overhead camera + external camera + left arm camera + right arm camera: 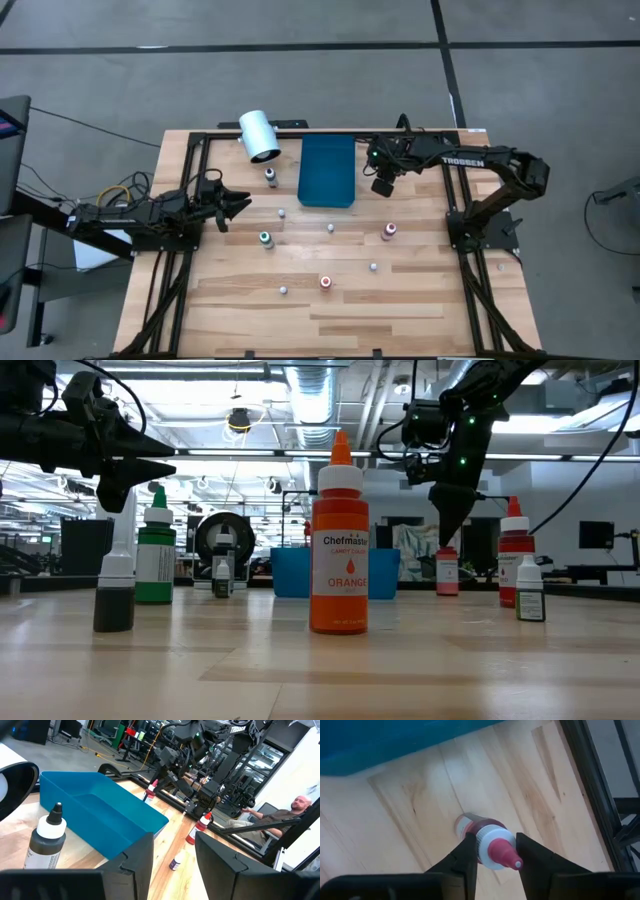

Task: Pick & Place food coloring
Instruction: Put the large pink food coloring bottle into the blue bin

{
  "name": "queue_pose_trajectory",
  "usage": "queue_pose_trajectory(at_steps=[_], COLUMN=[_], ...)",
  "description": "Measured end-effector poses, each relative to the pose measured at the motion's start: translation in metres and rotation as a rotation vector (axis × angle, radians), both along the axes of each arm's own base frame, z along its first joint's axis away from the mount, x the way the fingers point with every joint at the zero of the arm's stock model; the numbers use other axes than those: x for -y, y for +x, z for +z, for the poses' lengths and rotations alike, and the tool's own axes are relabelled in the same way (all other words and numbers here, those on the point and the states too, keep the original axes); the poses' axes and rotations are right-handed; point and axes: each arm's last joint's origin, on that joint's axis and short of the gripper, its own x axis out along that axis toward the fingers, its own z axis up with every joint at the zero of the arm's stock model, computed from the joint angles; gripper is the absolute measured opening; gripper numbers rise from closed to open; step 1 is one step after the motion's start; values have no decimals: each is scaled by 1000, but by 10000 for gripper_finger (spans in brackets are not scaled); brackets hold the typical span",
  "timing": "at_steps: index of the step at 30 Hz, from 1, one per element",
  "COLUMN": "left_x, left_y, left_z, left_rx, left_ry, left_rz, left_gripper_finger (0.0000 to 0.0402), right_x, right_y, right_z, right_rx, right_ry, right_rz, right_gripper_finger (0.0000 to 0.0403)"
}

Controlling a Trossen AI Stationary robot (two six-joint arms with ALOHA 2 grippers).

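Several tiny food coloring bottles stand upright on their bases on the wooden table: a pink-topped one (389, 232), a green-topped one (265, 238), a red-topped one (325, 282), a dark-topped one (270, 176), and smaller whitish ones such as (331, 228). My right gripper (383, 185) points down, open, just above the pink-topped bottle (487, 845). Its fingertips stand on either side of the cap in the right wrist view, and the low view shows them above the bottle (447, 570). My left gripper (240, 205) waits open at the table's left side (175, 837).
A flat blue tray (328, 170) lies at the far middle of the table, and a white cylinder (259, 135) lies on its side to the tray's left. Black frame rails (462, 240) run along both sides. A man sits in the room beyond the table (280, 817).
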Motion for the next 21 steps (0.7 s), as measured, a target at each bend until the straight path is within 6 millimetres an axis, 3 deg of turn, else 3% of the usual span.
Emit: queue_pose_trajectory(at_steps=[8,21], left_x=[0,0], left_y=[0,0], left_z=[0,0], left_rx=[0,0], left_ry=[0,0], left_rz=[0,0], left_gripper_finger=[136,136], right_x=[-1,-15], right_y=[2,11], right_z=[31,107], right_rx=[-26,18], right_ry=[55,29], right_rz=[-4,58], right_gripper_finger=[103,103])
